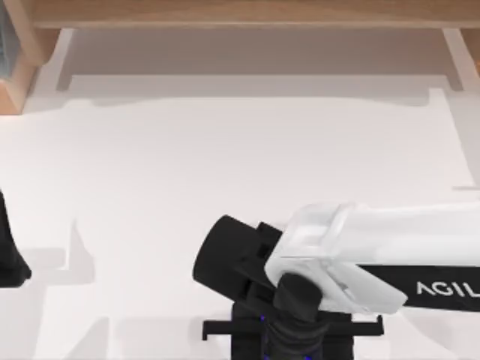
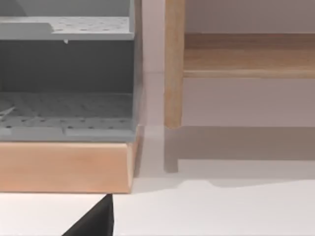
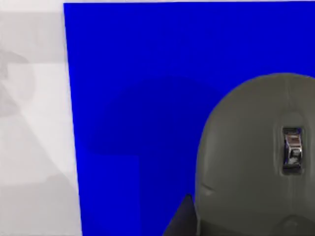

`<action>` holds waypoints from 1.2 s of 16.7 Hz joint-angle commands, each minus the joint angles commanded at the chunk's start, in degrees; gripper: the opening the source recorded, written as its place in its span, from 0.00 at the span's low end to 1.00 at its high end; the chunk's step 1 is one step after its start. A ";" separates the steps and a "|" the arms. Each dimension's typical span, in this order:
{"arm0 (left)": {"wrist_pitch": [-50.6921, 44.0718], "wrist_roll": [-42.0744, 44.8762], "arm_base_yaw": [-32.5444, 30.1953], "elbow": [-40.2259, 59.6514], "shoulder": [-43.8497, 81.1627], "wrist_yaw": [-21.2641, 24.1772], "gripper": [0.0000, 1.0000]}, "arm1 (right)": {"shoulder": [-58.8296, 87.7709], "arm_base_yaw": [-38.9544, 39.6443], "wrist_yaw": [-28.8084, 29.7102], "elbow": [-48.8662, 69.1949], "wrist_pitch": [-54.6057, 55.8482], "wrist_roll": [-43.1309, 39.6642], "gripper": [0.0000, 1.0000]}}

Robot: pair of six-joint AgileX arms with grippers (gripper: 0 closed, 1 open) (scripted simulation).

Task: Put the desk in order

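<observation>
white right arm, black wrist, AGIL lettering

Simulated office desk, mouse, pad

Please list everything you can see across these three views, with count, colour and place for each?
desk: one, plain white tabletop, spanning the top view.
wooden shelf: one, light brown, raised along the desk's far edge.
grey organiser: one, grey with perforated tiers, on a wooden base beside the shelf's leg in the left wrist view.
blue pad: one, bright blue, lying flat on the desk in the right wrist view.
mouse: one, grey with a metal scroll wheel, resting on the blue pad.
right arm: one, white and black, reaching in from the right at the near edge.
left arm: one, black, at the left edge.
</observation>
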 joint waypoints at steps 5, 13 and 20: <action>0.00 0.00 0.00 0.00 0.00 0.00 1.00 | 0.00 0.00 0.00 0.00 0.00 0.00 0.83; 0.00 0.00 0.00 0.00 0.00 0.00 1.00 | 0.00 0.00 0.00 0.00 0.00 0.00 1.00; 0.00 0.00 0.00 0.00 0.00 0.00 1.00 | -1.40 -1.32 -0.15 -0.82 2.76 -1.70 1.00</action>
